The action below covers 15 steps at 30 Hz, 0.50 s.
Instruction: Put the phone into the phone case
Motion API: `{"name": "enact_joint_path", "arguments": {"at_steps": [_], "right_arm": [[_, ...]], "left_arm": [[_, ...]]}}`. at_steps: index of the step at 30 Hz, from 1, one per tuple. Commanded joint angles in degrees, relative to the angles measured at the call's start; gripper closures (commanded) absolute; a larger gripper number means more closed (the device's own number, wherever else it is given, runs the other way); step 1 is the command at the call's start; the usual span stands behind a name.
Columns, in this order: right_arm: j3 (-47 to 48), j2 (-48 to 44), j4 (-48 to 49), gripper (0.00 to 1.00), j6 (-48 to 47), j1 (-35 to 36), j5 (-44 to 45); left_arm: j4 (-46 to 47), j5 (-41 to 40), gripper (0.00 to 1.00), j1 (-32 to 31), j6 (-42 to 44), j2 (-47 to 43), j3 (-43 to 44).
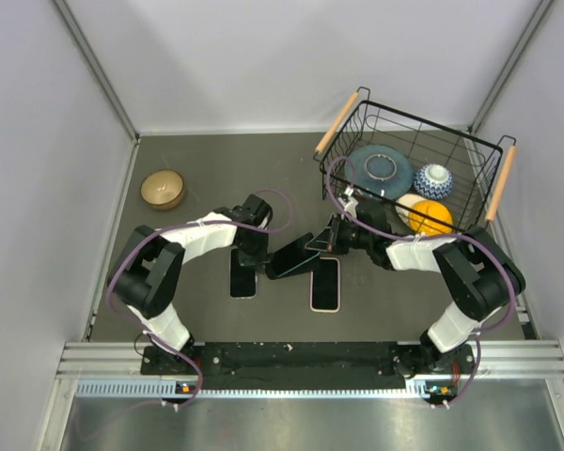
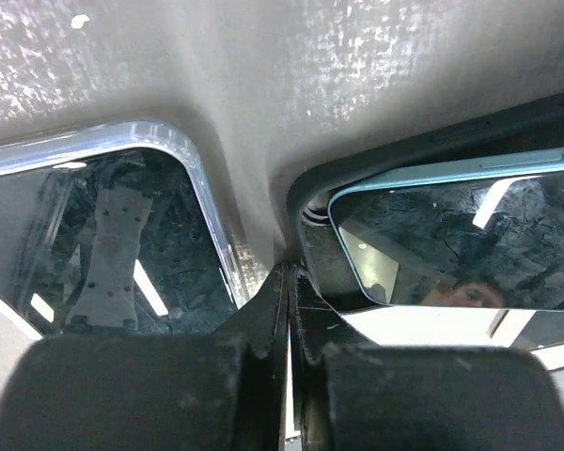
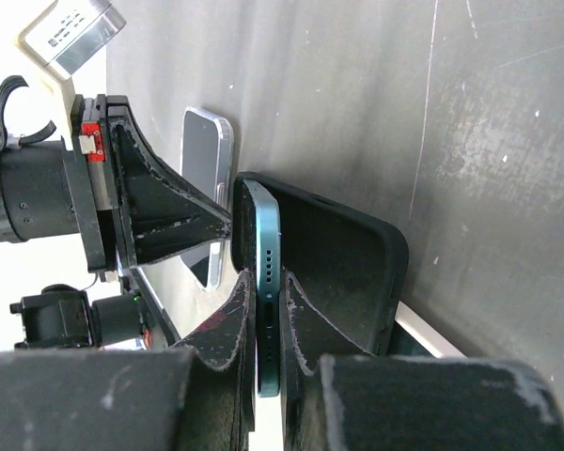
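A teal-edged phone (image 3: 263,221) stands tilted above the table, its far end inside a black phone case (image 3: 357,272). My right gripper (image 3: 269,282) is shut on the phone's bottom edge, by the charging port. In the top view, phone and case (image 1: 289,259) hang between the two grippers. My left gripper (image 2: 289,274) is shut with nothing between its fingers, and its tips press against the case's corner (image 2: 305,202). The phone's dark screen (image 2: 451,235) shows inside the case's rim. From above, the left gripper (image 1: 259,254) is left of the case and the right gripper (image 1: 320,246) is right of it.
A silver-rimmed phone (image 1: 242,280) lies flat under the left gripper. A white-rimmed phone (image 1: 325,285) lies under the held case. A wire basket (image 1: 470,150) with dishes and an orange stands at the back right. A wooden bowl (image 1: 163,189) sits at the back left.
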Motion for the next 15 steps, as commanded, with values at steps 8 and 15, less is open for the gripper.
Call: {"name": "enact_joint_path", "arguments": {"at_steps": [8, 15], "right_arm": [[-6.87, 6.90, 17.61, 1.00, 9.99, 0.51, -0.36], [-6.60, 7.69, 17.52, 1.00, 10.95, 3.94, 0.60]], "left_arm": [[4.05, -0.97, 1.00, -3.96, -3.40, 2.24, -1.64], [4.14, -1.41, 1.00, -4.22, -3.75, 1.71, -1.64]]}}
